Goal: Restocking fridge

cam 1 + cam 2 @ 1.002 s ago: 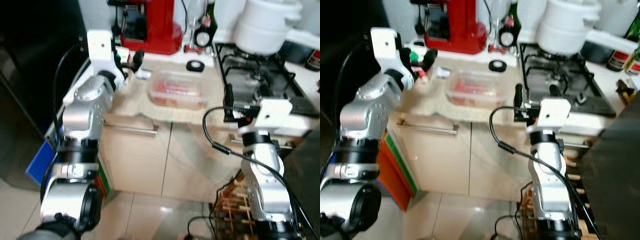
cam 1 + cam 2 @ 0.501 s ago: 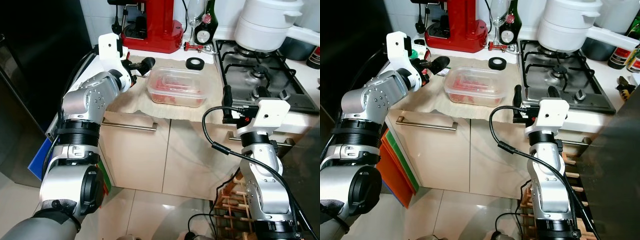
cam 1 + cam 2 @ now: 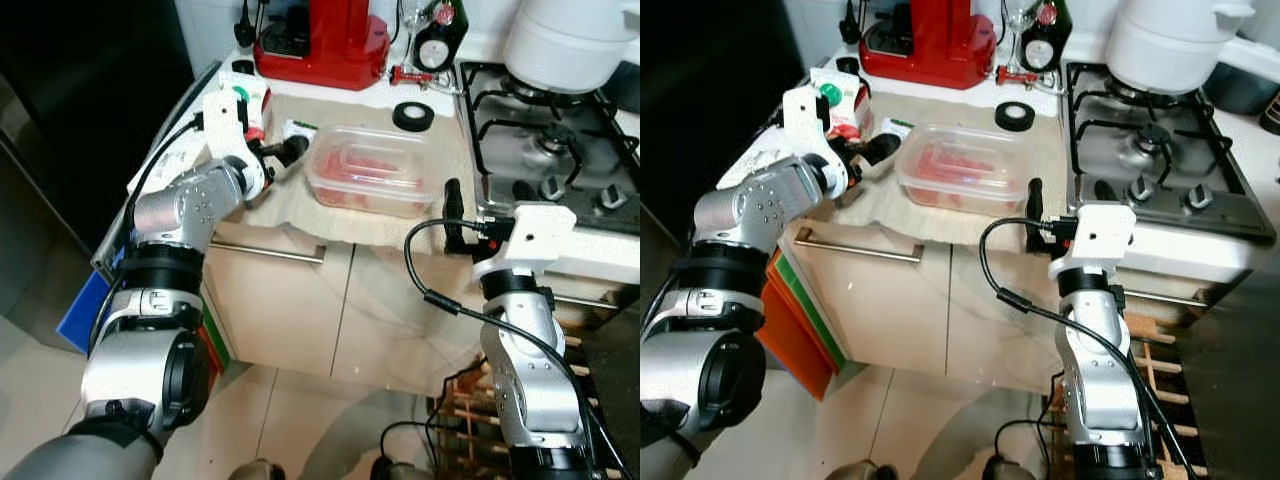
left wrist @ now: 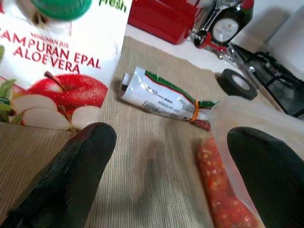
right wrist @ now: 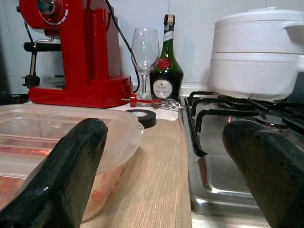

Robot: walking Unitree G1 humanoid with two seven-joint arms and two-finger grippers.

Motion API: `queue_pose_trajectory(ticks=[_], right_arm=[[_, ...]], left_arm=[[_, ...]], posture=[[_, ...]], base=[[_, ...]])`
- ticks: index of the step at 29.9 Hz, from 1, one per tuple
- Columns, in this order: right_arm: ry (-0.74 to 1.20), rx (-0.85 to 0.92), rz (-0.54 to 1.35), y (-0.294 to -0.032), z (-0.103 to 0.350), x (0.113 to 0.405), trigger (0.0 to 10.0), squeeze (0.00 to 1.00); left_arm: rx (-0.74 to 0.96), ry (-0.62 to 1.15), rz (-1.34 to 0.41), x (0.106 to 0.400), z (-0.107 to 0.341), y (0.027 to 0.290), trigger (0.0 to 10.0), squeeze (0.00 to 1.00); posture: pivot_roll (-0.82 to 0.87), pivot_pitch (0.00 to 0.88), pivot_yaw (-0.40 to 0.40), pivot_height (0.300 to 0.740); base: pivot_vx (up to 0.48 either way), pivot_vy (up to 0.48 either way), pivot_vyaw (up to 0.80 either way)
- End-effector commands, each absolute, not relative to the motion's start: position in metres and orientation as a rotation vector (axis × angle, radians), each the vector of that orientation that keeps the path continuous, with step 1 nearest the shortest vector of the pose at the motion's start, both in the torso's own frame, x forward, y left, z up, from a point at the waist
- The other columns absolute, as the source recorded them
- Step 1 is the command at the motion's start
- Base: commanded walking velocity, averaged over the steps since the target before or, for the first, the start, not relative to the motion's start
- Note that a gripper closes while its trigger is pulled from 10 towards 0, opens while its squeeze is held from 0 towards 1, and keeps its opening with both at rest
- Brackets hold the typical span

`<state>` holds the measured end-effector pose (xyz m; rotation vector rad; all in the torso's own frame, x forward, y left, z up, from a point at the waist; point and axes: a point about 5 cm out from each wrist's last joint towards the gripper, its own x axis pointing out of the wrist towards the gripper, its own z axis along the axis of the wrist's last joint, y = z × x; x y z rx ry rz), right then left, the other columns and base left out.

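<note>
Over the last second the head camera has tipped down and steadied, so the whole counter has slid in the frame (that shift belongs to the camera, not to the items), and within it the left gripper (image 3: 283, 152) has dropped from a raised pose to sit low over the beige woven mat (image 3: 290, 205), which I read as the approach to a first pick for the fridge rather than a grasp. Starting at the left, the white apple-and-aloe juice carton with a green cap (image 3: 838, 103) stands at about ten o'clock from that gripper, close beside it but not touching. The left gripper's two black fingers (image 4: 71, 166) are spread wide and hold nothing; between them the wrist view shows bare mat, and past them a rolled white and green tube bound with an orange band (image 4: 164, 100). At three o'clock from the gripper, its near wall just inside one fingertip, lies the clear rectangular plastic tub of red food (image 3: 372, 170). Further right, the right gripper (image 3: 452, 205) hangs at the counter's front edge, at about five o'clock from the tub, its fingers likewise wide apart and empty, facing the tub and the steel gas hob (image 5: 223, 175).
</note>
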<state>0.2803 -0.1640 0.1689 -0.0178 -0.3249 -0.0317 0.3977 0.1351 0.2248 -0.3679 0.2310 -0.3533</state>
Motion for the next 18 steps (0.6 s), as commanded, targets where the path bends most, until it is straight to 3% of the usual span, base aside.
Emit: queue_pose_trajectory(ticks=[1, 18], right_arm=[[-0.327, -0.018, -0.05, -0.168, 0.172, 0.279, 10.0, 0.0], [-0.318, -0.017, -0.066, -0.169, 0.168, 0.276, 10.0, 0.0]], left_arm=[[-0.381, 0.22, -0.376, 0.399, 0.233, 0.131, 10.0, 0.0], [-0.352, 0.222, -0.43, 0.4, 0.229, 0.118, 10.0, 0.0]], posture=[[0.01, 0.078, 0.007, 0.74], [0.0, 0.072, 0.017, 0.74]], base=[[0.0, 0.0, 0.0], [0.0, 0.0, 0.0]])
